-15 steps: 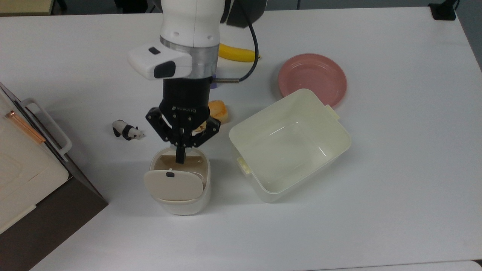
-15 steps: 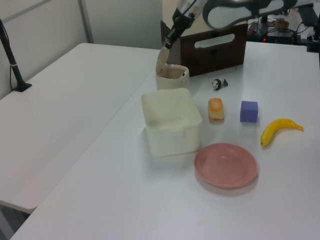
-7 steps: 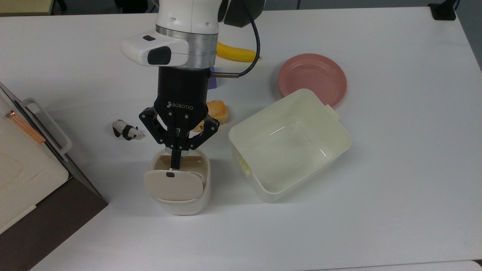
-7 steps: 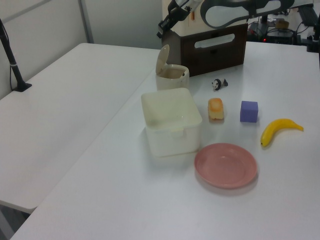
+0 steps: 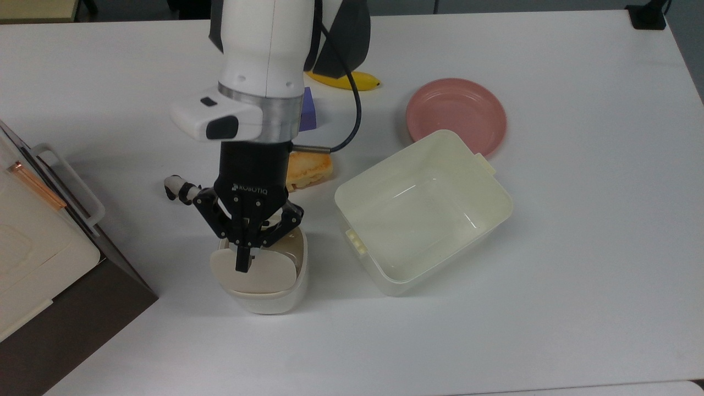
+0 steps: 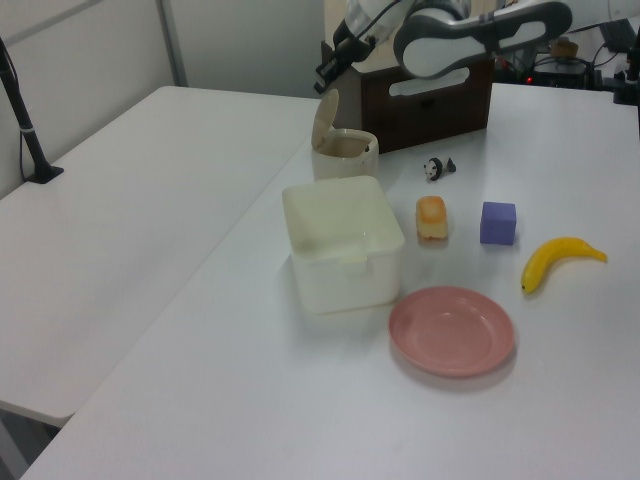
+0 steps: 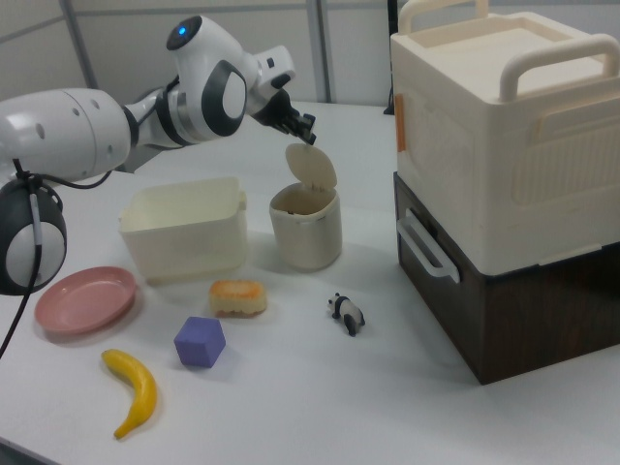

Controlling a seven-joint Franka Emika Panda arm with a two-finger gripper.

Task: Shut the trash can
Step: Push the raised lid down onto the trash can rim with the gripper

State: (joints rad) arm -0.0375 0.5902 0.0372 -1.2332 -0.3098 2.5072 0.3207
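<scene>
- One large cream plastic storage box (image 7: 504,136) is seen stacked on a dark brown cabinet (image 7: 504,310) at the right view's right, well apart from the work.
- The white robot arm (image 5: 264,55) is shown shifted toward the top view's bottom compared with a second ago, so that its black two-finger gripper (image 5: 242,268) now hangs over the raised lid instead of over the open mouth.
- The fingers are seen pressed together with nothing between them; in the right view the tip (image 7: 306,132) is placed just above the lid's upper edge.
- A lidless cream rectangular tub (image 5: 423,212) is found beside the bin, at the top view's right.
- The small cream-white rounded trash can (image 5: 265,275) is located near the middle of the white table (image 5: 550,302), between the tub and the cabinet, with its beige hinged lid (image 7: 311,167) still stood upright and the tan interior exposed.
- The lid's pose is unchanged, so closing is judged as not yet begun; the new position behind the lid suggests a downward push is being prepared.
- A pink round plate (image 5: 456,115), a yellow banana (image 6: 560,260), a purple cube (image 6: 498,222), a piece of toast-coloured bread (image 6: 431,217) and a tiny panda figure (image 7: 346,313) are left untouched.
</scene>
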